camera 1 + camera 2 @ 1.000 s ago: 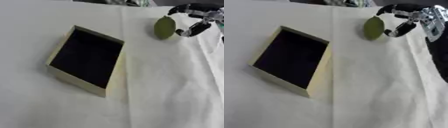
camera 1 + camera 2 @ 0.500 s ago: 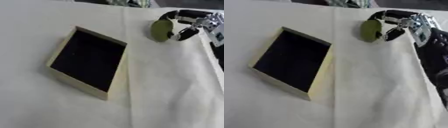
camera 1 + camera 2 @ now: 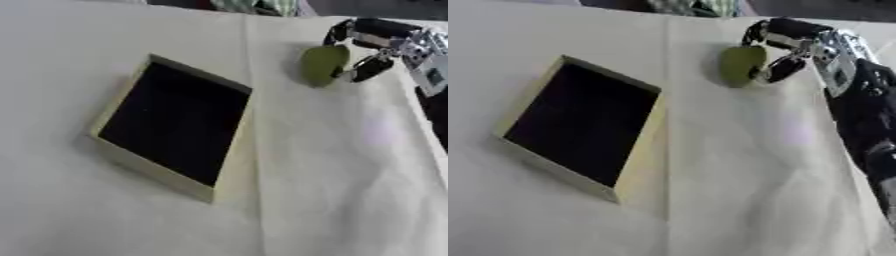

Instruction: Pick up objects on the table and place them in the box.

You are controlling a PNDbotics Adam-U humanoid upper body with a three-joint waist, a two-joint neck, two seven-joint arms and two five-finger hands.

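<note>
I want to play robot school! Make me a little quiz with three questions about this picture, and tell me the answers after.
1. True or false: the green object already lies inside the box.
2. Which hand has its fingers curled round the green object: A) the left hand, B) the right hand?
3. Fill in: the inside of the box looks ____.

Key:
1. False. It is up by the far right of the white cloth, apart from the box.
2. B. The left hand shows in no view.
3. Dark, or black, and nothing shows in it.
</note>
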